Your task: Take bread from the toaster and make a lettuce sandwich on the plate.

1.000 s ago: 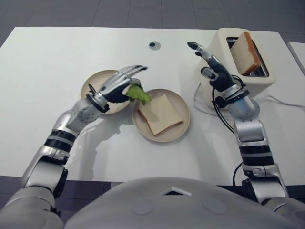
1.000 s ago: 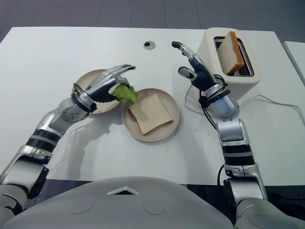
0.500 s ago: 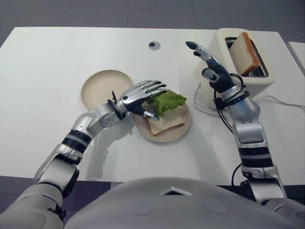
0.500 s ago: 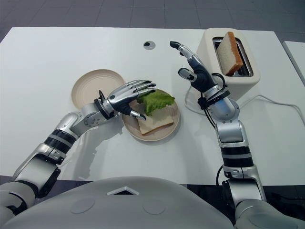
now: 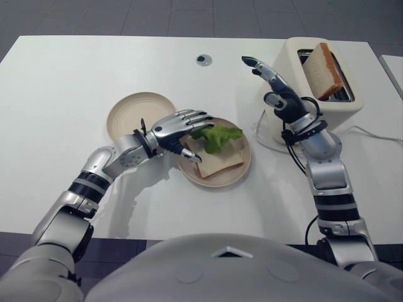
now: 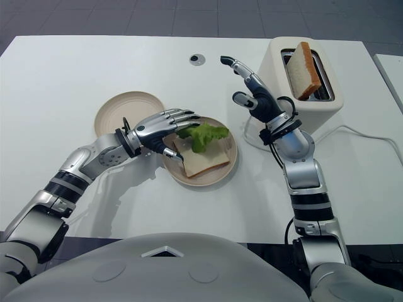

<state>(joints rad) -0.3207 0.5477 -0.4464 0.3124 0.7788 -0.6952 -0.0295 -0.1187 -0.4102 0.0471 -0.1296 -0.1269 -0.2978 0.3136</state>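
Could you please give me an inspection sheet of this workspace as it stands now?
Surface: white table, round port at the back.
Job's things: lettuce lying on bread slice on plate; second slice upright in toaster.
Clutter: empty plate to the left.
Robot hands: left robot hand open over the plate's left rim; right robot hand open, raised beside the toaster.
Cables: white toaster cord trailing right.
Surroundings: grey tiled floor.

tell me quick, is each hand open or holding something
Left hand: open, holding nothing; the lettuce lies on the bread beside it.
Right hand: open, holding nothing, beside the toaster.
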